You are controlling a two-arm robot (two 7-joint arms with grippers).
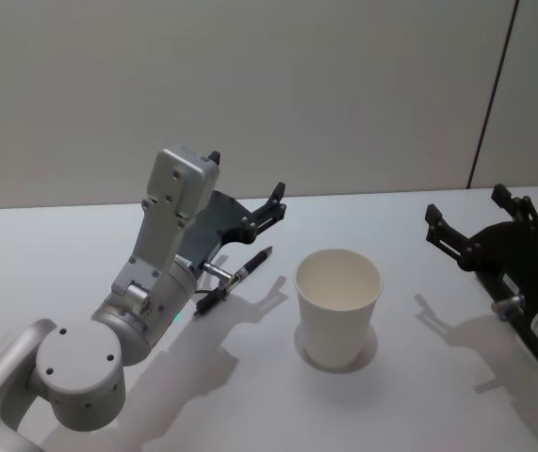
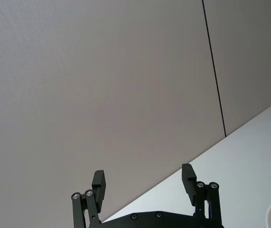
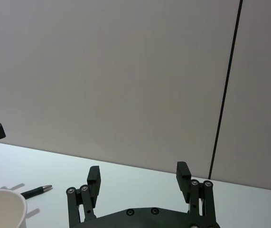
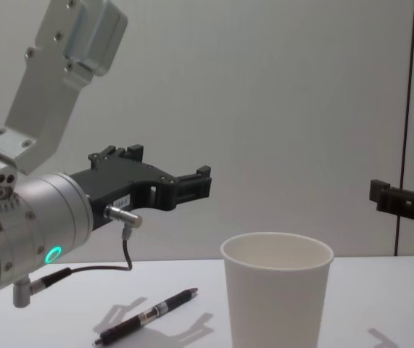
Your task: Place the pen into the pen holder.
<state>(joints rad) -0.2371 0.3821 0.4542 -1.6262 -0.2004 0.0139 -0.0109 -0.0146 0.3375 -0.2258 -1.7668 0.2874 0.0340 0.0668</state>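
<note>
The pen (image 1: 236, 280) lies flat on the white table (image 1: 419, 395), on the left of the paper cup (image 1: 338, 306), near it but apart; the left gripper (image 2: 144, 176) hangs above the pen, fingers spread and empty; the right gripper (image 3: 138, 171), also spread and empty, is well right of the cup.

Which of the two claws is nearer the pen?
The left claw, open, raised above the pen lying left of the paper cup; the right claw, also open, is beyond the cup's other side.

Black pen (image 1: 240, 276) lies flat near upright white pen holder (image 1: 338, 315).
</note>
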